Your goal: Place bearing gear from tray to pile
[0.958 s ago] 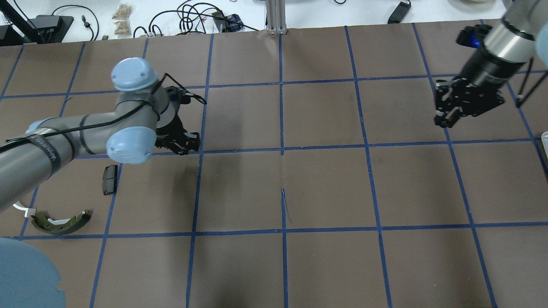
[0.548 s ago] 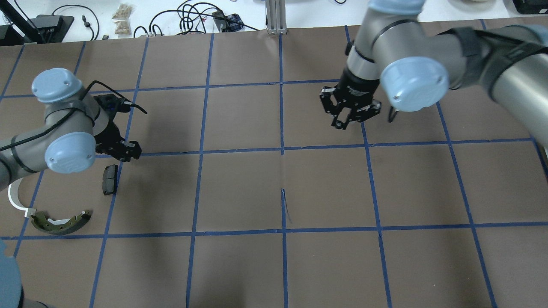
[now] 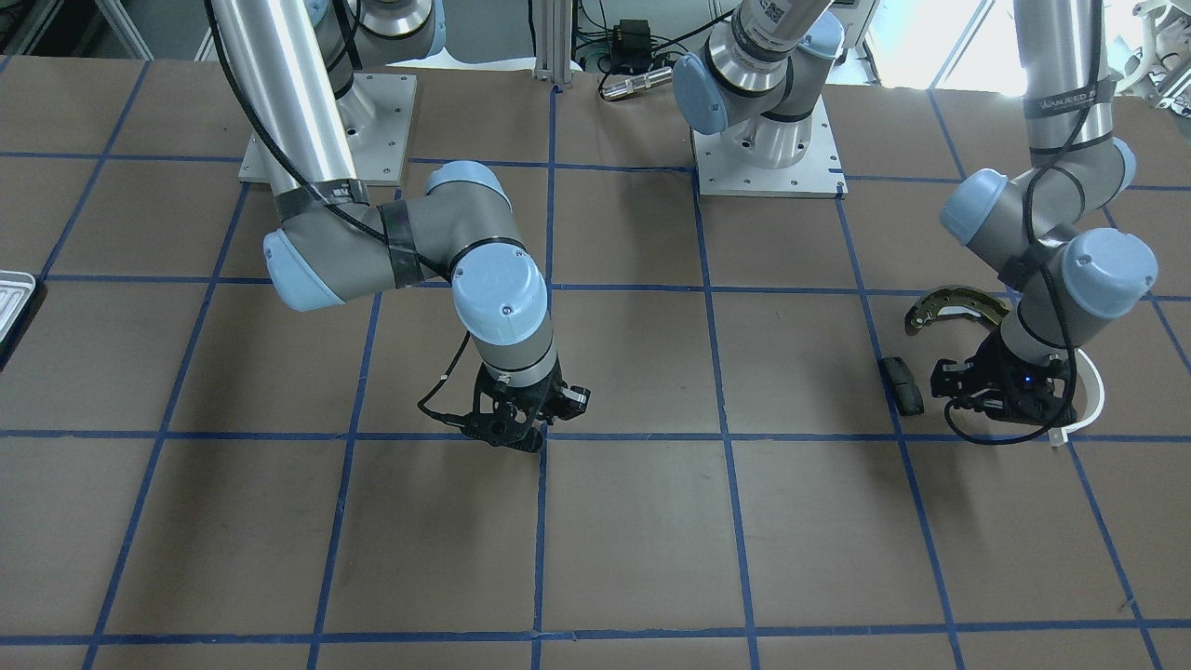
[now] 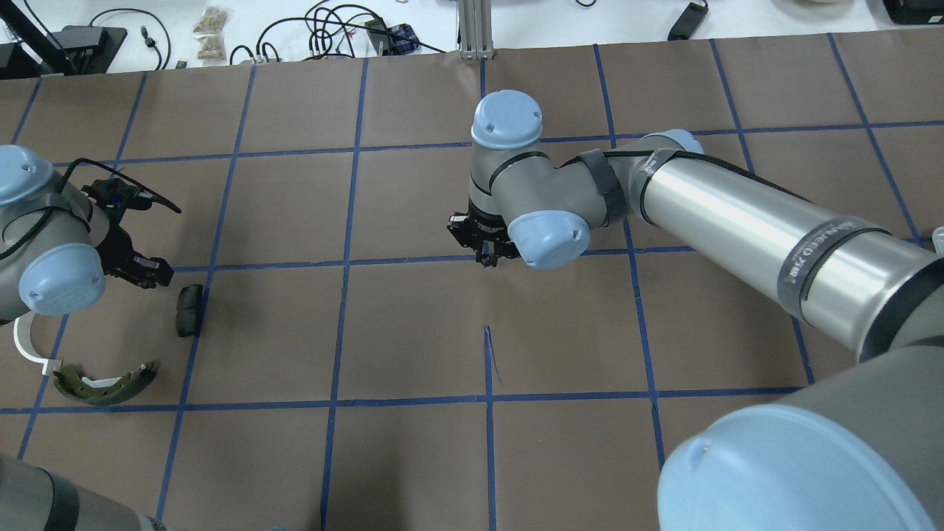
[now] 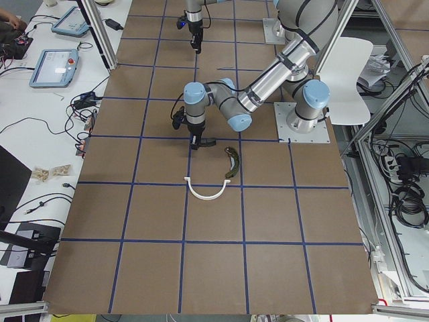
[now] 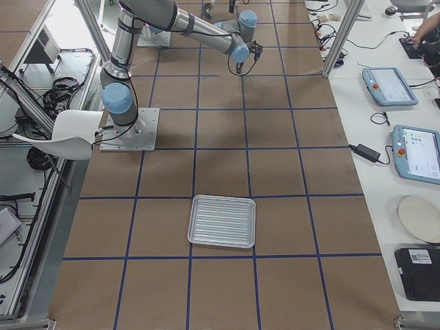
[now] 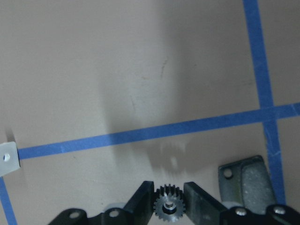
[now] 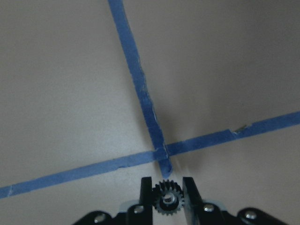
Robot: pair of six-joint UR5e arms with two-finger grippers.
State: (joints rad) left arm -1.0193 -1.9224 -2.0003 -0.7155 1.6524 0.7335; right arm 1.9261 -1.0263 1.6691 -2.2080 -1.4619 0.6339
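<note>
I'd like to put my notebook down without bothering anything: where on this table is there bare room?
Bare: the squares between the black pad and the right pincer, and those between that pincer and the tray. Crowded: the robot's left end, where the pad, brake shoe, white strip and left pincer, shut on a gear, cluster.

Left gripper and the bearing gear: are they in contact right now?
Touching. The left wrist view shows the bearing gear pinched between both fingers of the left gripper, each finger pressed against its teeth with no gap on either side.
</note>
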